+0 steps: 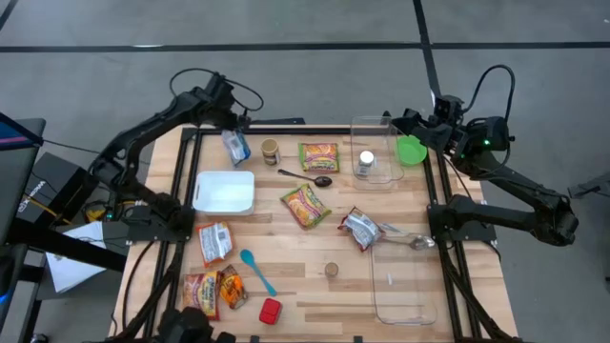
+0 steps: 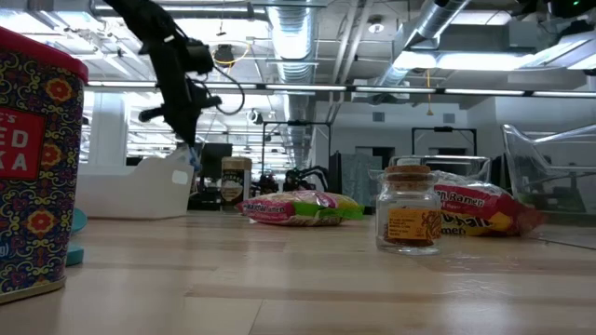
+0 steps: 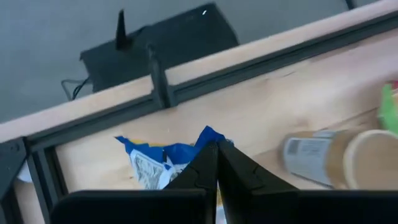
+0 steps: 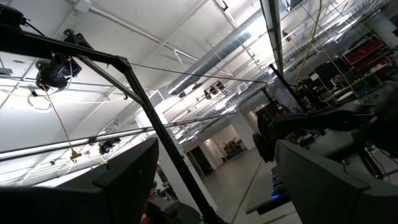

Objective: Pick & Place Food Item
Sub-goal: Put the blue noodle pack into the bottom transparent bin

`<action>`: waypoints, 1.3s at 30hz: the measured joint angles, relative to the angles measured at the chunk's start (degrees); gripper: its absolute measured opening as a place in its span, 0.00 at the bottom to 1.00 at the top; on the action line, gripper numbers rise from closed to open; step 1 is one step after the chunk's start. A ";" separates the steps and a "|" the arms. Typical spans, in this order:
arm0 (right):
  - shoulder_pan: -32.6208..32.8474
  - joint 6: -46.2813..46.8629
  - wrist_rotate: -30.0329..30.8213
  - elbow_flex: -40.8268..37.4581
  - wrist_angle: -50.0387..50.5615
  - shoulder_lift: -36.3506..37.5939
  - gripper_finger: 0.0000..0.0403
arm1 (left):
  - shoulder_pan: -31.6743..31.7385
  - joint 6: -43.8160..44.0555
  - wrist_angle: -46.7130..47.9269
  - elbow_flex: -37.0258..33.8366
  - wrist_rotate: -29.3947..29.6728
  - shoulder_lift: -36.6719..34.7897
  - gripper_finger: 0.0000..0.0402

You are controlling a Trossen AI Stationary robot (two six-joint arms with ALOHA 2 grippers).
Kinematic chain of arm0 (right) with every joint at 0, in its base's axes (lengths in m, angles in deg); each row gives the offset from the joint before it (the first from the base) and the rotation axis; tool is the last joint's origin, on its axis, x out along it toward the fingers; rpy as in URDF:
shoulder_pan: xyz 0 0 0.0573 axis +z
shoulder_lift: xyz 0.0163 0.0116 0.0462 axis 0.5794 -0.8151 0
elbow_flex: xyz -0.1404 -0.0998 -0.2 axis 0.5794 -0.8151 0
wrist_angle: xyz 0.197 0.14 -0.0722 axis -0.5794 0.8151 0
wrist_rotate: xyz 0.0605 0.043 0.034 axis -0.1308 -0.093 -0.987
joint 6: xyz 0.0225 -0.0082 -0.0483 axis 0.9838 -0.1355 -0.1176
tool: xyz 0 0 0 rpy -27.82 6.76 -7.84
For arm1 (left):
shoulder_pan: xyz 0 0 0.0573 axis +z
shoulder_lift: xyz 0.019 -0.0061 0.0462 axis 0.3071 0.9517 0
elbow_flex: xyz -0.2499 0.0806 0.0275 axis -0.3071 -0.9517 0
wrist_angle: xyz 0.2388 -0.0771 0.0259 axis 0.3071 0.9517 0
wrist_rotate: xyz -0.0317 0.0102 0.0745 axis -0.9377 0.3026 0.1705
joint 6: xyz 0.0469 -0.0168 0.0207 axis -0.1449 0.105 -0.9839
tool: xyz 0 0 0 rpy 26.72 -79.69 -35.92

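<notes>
Tin (image 2: 33,167): we read "ED" and "KA" on its red label.
Left gripper (image 3: 216,163): clenched on our crinkly blue packet (image 3: 163,158), beside the white tray (image 1: 225,191).
Right gripper (image 1: 426,129): released, at the far-right corner.

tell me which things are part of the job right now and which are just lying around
In the job: left end effector, shut on the blue snack bag.

Lying about: small jar, black spoon, green lid, red can, right end effector.
</notes>
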 joint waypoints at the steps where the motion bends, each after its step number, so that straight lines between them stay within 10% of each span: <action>1: 0.00 -0.08 0.00 0.00 0.00 -0.02 0.78 | 0.00 -0.01 -0.18 -0.01 -0.29 -0.93 0.00; 26: 0.00 -4.42 0.44 0.00 -2.35 -0.01 0.78 | 0.81 6.47 -10.43 0.01 -7.27 -18.01 0.00; 39: 0.00 -4.41 0.46 0.00 -2.60 0.05 0.78 | -0.48 7.32 -7.96 0.01 -7.20 -15.44 0.00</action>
